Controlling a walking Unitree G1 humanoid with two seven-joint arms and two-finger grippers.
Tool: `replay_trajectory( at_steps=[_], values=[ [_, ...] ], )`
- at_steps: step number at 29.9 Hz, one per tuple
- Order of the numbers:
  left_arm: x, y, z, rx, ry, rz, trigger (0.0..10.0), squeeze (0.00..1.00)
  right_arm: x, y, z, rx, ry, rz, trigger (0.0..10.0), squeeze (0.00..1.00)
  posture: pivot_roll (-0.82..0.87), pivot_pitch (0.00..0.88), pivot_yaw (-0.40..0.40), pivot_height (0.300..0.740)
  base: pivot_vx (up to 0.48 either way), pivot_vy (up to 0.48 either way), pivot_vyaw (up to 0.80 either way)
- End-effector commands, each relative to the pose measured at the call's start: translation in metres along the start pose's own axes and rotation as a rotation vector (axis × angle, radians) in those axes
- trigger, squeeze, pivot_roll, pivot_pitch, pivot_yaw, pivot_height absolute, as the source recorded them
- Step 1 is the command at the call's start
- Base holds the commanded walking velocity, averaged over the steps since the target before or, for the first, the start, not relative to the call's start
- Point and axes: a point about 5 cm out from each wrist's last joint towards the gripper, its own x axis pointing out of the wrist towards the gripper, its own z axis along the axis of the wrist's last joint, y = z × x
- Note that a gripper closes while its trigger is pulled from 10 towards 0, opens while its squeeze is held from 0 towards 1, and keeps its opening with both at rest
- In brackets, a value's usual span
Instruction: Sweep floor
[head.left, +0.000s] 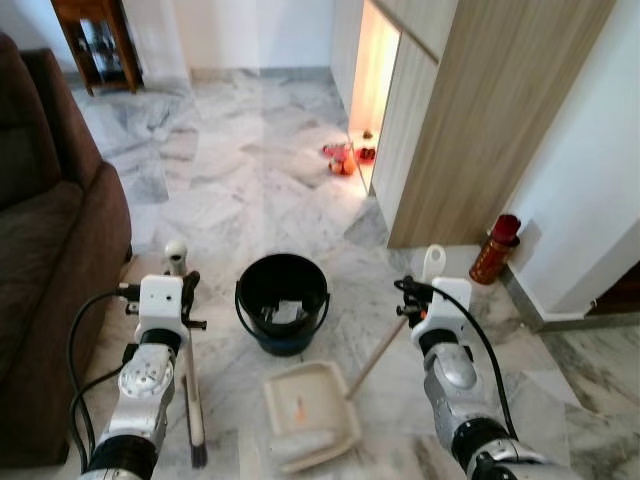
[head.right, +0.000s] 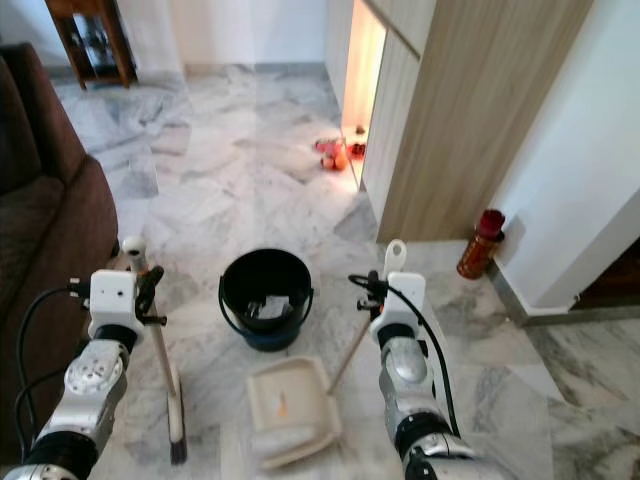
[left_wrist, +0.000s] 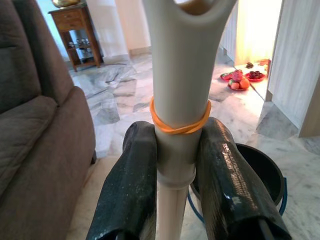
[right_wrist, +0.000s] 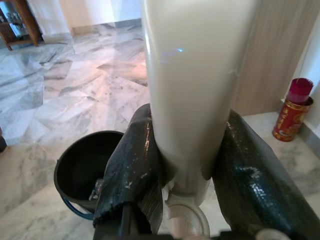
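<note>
Left gripper (left_wrist: 175, 165) pinches broom handle (left_wrist: 176, 100); right gripper (right_wrist: 185, 150) pinches dustpan handle (right_wrist: 187, 75). Dustpan (head.left: 308, 410) lies between both, bucket (head.left: 283, 300) just beyond. Judged step: collecting. Next: draw bristles toward dustpan.

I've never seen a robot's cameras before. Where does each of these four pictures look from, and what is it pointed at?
Left eye view: head camera, looking down at the round black plastic bucket; both silver arms show.
Right eye view: its twin beside it, same scene.
Left wrist view: looks along the left tool, shut on the cream broom handle.
Right wrist view: looks along the right tool, shut on the cream dustpan handle.
Both wrist views share the bucket.
</note>
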Motion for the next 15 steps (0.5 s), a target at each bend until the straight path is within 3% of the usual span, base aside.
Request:
replay_trajectory(
  at_steps=[1,5,15],
  values=[
    [0.002,0.002,0.007,0.001,-0.037,0.002,10.0,0.0,0.003,0.003,0.005,0.018,-0.011,0.005,10.0,0.0,0.13,0.0,-0.024,0.74,0.0,0.0,0.0],
    [0.002,0.001,0.006,0.004,-0.035,0.001,10.0,0.0,0.004,0.004,0.005,0.029,-0.005,0.015,10.0,0.0,0.13,0.0,-0.023,0.74,0.0,0.0,0.0],
    [0.001,0.001,0.005,0.009,-0.032,-0.003,10.0,0.0,0.013,0.003,0.021,0.179,-0.042,-0.018,10.0,0.0,0.13,0.0,-0.024,0.74,0.0,0.0,0.0]
  ],
)
